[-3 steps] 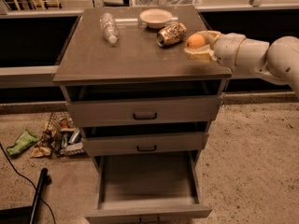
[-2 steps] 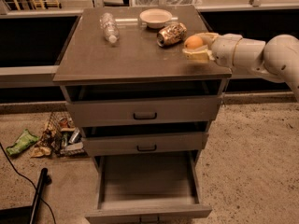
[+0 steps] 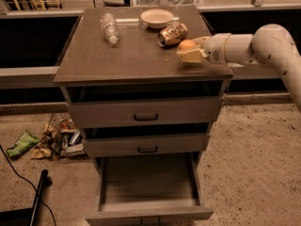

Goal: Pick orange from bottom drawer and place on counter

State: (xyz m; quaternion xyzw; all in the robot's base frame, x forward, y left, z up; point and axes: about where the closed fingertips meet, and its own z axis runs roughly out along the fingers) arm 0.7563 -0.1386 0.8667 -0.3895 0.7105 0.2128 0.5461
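The orange is a small round fruit held between the cream fingers of my gripper, over the right part of the counter. My arm reaches in from the right. I cannot tell whether the orange touches the counter. The bottom drawer is pulled out below, and its grey interior shows nothing in it.
On the counter lie a crushed brownish can just behind the orange, a white bowl at the back and a clear plastic bottle at the back left. Two upper drawers stand slightly open. Litter lies on the floor at the left.
My gripper with the orange has moved left, from the counter's right edge further in over the counter, closer to the can.
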